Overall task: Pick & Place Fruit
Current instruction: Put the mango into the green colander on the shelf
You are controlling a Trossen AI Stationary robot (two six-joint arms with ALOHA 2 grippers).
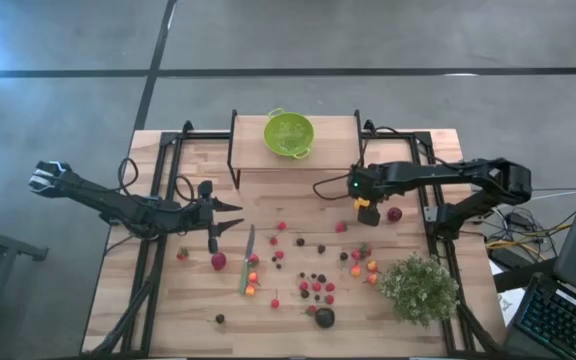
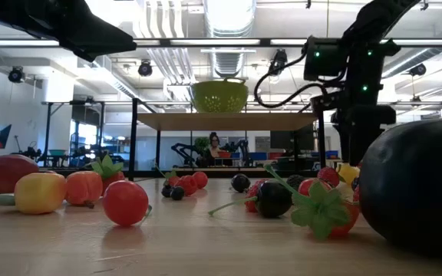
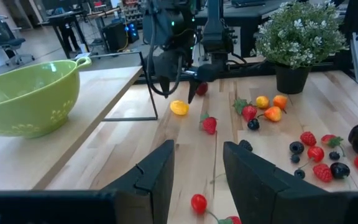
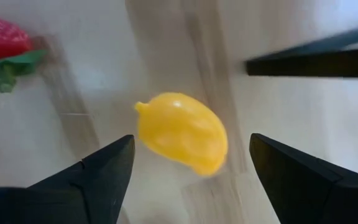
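High view shows the bench (image 1: 168, 300) with nearly all the fruit (image 1: 318, 285) lying loose across its middle and near half, between the knife (image 1: 248, 262) and the potted plant (image 1: 418, 288). The green colander (image 1: 288, 134) sits on the raised shelf (image 1: 338, 150) at the far edge, and no fruit can be seen inside it from above, so by my reading the job has barely begun, with almost everything left to move.

The right gripper (image 4: 188, 168) hangs over a yellow fruit (image 4: 182, 140) toward the right side of the bench, just in front of the shelf. Its fingers are spread wide, one on either side of the yellow fruit, not touching it; the fruit seems to rest on the wood. A red berry (image 1: 395, 214) lies just beside it.

The left gripper (image 1: 230, 217) waits over the left part of the bench near the knife, fingers spread and holding nothing.
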